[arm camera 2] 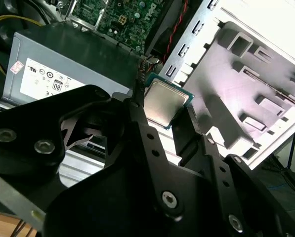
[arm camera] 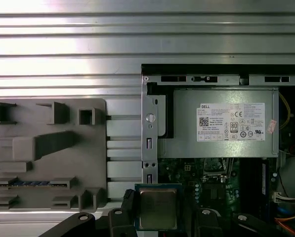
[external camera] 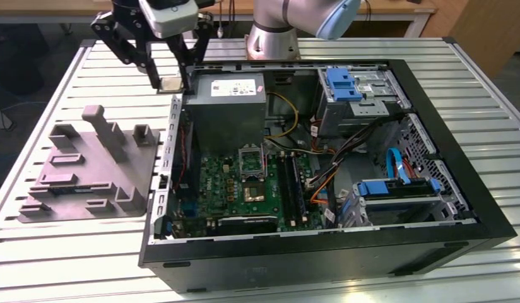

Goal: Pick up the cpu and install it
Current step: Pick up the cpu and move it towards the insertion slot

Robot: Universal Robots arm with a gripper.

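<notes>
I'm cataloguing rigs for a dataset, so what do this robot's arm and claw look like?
The arm is silver-grey tubing with a pale blue joint cap. A white housing carries the claw: black, two-fingered, built of angular bar linkages studded with silver screws.

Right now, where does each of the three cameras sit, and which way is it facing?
Exterior view: off the arm, above the slatted table, looking down into the open computer case; shows the arm and its claw gripping the cpu.
First wrist view: on the arm, looking straight down past the claw at the grey tray and power supply.
Second wrist view: on the arm, looking slantwise along the claw's black links toward the case.
Shared: all three show the cpu, grey tray and power supply.
</notes>
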